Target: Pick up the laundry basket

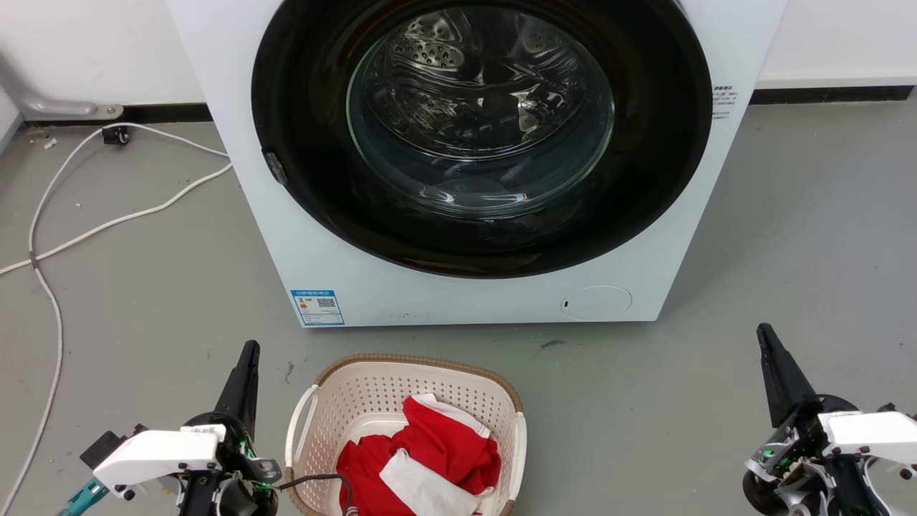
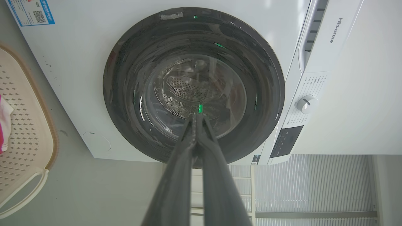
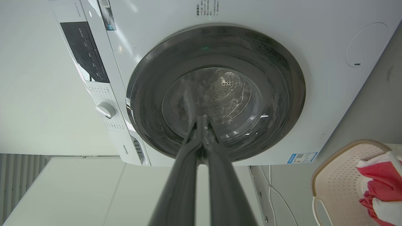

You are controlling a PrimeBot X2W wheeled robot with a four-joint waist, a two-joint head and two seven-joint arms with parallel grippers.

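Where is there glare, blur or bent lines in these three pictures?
Head view: sharp, evenly lit, with bright reflections on the washing machine door. Left wrist view: the machine's edges bow slightly, and the near fingers look soft. Right wrist view: same bowing, soft fingers, laundry basket clear.

Left pincer [image 1: 249, 355] closed, right pincer [image 1: 766, 342] closed, empty, well apart

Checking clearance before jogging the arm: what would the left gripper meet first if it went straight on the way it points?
Most likely the washing machine's glass door: the left gripper, shut, lines up with it in its wrist view. The laundry basket lies off to the side. Depth is unclear.
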